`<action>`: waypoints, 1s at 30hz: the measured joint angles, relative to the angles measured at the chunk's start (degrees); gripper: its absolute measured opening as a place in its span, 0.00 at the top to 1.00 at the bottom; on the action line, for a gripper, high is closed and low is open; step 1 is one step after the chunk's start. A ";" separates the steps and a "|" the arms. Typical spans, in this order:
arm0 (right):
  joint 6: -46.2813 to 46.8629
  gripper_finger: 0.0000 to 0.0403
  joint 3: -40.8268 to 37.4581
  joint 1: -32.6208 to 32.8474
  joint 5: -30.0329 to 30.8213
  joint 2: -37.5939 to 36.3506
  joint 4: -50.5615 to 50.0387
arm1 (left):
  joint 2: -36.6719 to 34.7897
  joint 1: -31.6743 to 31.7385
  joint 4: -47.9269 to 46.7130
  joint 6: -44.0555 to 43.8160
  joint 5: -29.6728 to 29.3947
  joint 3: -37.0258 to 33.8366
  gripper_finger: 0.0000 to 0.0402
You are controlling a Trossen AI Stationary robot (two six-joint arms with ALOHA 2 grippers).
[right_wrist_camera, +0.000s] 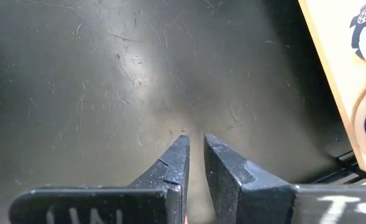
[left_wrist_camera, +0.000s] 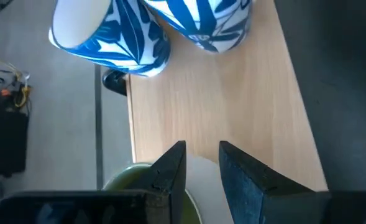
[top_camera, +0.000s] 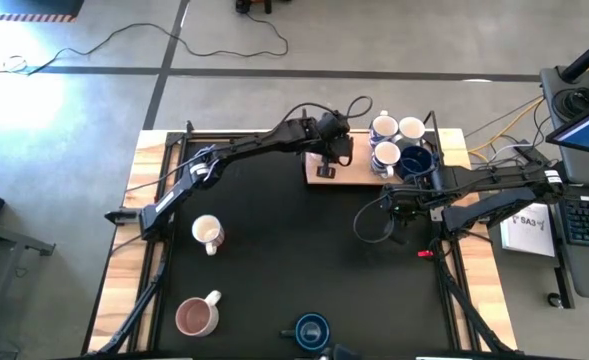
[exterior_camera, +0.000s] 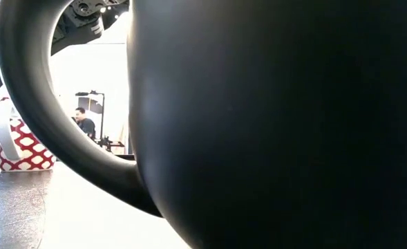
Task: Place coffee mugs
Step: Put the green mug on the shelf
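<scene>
Green-lined mug [left_wrist_camera: 148, 186] sits on the wooden board [left_wrist_camera: 232, 106], below my empty left gripper; right gripper [right_wrist_camera: 194, 152] nearly closed, empty.

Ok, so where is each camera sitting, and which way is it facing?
High: above the table, looking straight down; both arms show.
Low: table height, facing the room; a dark mug blocks nearly everything.
Left wrist: facing the wooden board; left pincer is above a green mug.
Right wrist: facing the black mat; right pincer shows.
Shared: high and left wrist both see the board and patterned mugs.
</scene>
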 joint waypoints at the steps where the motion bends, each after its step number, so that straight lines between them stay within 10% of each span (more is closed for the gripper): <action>1: 0.02 0.91 0.00 0.00 0.00 0.00 0.00 | 0.00 0.10 0.03 0.02 -0.71 0.00 0.81; 30: -0.29 0.91 0.00 0.02 0.01 0.00 0.04 | 0.39 2.73 -3.92 -5.06 -3.69 -0.55 0.81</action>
